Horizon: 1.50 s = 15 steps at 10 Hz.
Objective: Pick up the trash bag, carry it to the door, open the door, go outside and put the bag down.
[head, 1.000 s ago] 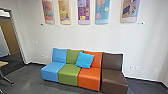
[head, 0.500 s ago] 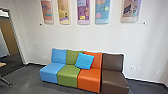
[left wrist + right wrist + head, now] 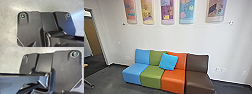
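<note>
- Standing against the far white wall: four armless seat units, side by side on the dark grey floor.
- Seat order, left to right: light blue seat, green seat, orange seat, dark brown seat.
- Bright blue square cushion: tilted, leaning against the backrests of the green and orange seats.
- Wall above: five tall printed panels in a row, including a purple panel at centre and a light blue panel to its right.
- Doorway frame: far left; tan upright panel visible through the opening.
- Metal leg: near left.
- Trash bag: location cannot be told.
- Left gripper, right gripper: state cannot be determined.
</note>
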{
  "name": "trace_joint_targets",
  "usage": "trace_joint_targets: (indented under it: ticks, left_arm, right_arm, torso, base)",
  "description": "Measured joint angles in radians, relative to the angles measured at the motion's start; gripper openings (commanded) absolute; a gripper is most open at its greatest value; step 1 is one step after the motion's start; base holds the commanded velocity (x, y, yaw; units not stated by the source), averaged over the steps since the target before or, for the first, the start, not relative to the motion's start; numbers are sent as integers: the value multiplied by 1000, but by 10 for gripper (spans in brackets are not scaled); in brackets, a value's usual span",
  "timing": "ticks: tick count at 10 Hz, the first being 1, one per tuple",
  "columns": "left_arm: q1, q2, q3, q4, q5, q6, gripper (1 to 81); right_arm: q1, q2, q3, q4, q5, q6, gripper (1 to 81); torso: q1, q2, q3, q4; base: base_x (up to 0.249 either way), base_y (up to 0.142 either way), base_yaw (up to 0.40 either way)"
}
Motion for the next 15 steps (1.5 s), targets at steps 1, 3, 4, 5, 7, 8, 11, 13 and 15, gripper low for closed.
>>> trace_joint_targets:
  ticks: [1,3,4,5,7,8,11,13,15]
  left_arm:
    - [0,0,0,0,0,0,811]
    - [0,0,0,0,0,0,811]
    - [0,0,0,0,0,0,811]
    - [1,0,0,0,0,0,811]
    - [2,0,0,0,0,0,811]
    - [3,0,0,0,0,0,811]
    - [2,0,0,0,0,0,811]
    - [2,0,0,0,0,0,811]
    - [2,0,0,0,0,0,811]
  right_arm:
    - [0,0,0,0,0,0,811]
    - [-5,0,0,0,2,0,811]
    - [-5,0,0,0,2,0,811]
    - [-5,0,0,0,2,0,811]
    - [-5,0,0,0,2,0,811]
    - [-5,0,0,0,2,0,811]
    - [-5,0,0,0,2,0,811]
    - [-5,0,0,0,2,0,811]
    - [-5,0,0,0,0,0,811]
  torso:
    - [0,0,0,0]
    - [0,0,0,0]
    - [0,0,0,0]
    - [0,0,0,0]
    - [0,0,0,0]
    - [0,0,0,0]
    - [0,0,0,0]
    - [0,0,0,0]
    - [0,0,0,0]
  base:
    - [86,0,0]
    - [90,0,0]
    - [95,0,0]
    - [95,0,0]
    - [95,0,0]
    - [95,0,0]
    - [95,0,0]
    - [95,0,0]
    - [95,0,0]
